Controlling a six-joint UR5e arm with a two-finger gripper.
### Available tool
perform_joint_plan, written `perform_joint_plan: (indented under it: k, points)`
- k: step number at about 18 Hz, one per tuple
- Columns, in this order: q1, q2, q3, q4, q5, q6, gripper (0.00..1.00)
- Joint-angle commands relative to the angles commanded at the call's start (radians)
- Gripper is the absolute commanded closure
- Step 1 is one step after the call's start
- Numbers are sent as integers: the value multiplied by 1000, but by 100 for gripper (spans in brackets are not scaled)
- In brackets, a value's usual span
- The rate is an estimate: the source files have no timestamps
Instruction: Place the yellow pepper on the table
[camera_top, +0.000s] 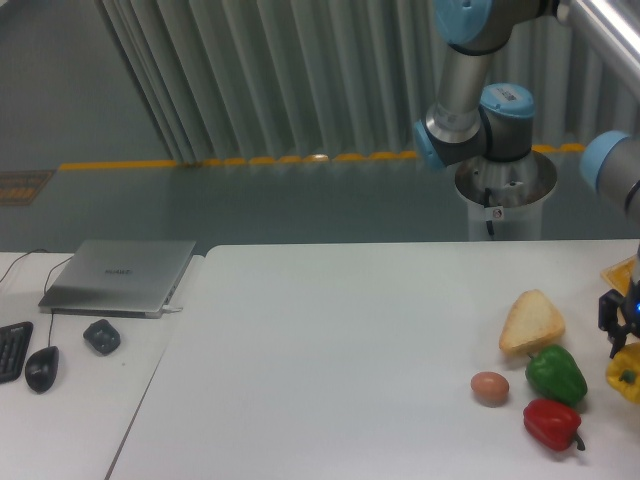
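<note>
Right, the fingers (619, 322) grip the yellow pepper (625, 373) from above at the far right edge, just off the surface (330, 360). Glossy, lumpy skin, likely slippery; a hold near the stem suits.

Bright glossy yellow on the yellow pepper (625, 373) at the right edge, with a small green stem spot. Black on the hand (622, 322) above it, with a speck of blue light. Plain matte white across the tabletop (330, 360). Pale yellow-cream on the bread wedge (531, 322), green on the green pepper (556, 374), red on the red pepper (551, 424), tan-brown on the egg (490, 388). Orange-yellow on the tray (622, 274). Silver with light-blue joint caps on the arm (470, 90). Silver-grey on the laptop (120, 276), black on the mouse (41, 368).
</note>
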Motion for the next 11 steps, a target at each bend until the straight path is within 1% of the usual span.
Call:
perform_joint_plan:
  k: [6, 8, 10, 11]
  points:
    - [-5, -9, -12, 6, 0, -6, 31]
    - [-8, -9, -17, 6, 0, -8, 26]
    - [-8, -9, -15, 8, -2, -3, 0]
    - [-8, -9, -15, 15, 0, -8, 0]
